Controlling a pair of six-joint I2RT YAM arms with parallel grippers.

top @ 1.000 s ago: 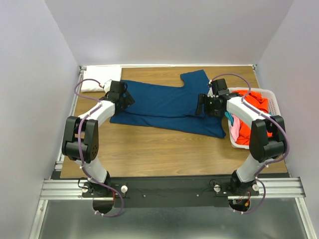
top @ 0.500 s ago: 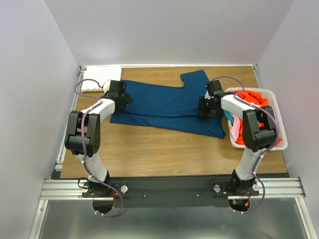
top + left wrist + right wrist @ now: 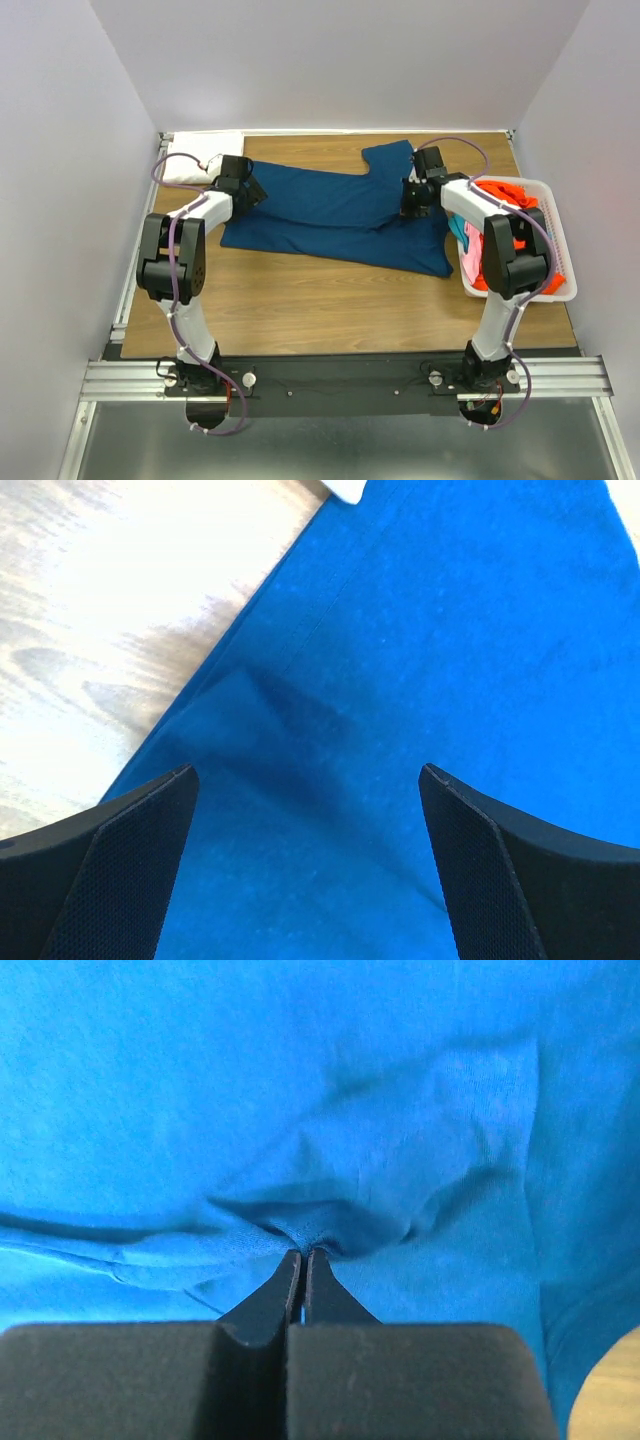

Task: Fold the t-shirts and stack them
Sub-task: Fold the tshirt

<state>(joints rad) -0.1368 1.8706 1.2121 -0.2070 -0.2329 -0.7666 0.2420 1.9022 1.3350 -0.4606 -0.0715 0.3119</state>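
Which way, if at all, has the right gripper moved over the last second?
Yes. The right gripper, shut on the navy t-shirt, has shifted away from the robot in the top view, ending closer to the far rim of the white basket.

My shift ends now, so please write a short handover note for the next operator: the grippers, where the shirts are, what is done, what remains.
Left gripper: open, holding nothing, over the left edge of the blue t-shirt.
Right gripper: shut on a pinch of cloth at the blue t-shirt's right side.
The blue t-shirt lies across the table and appears partly folded over.
White t-shirt: folded, at the far left corner.
Orange t-shirt and other colours: in the basket on the right.
Done: apparently the white one.
Left: finish folding the blue one, stack it, then the shirts in the basket.
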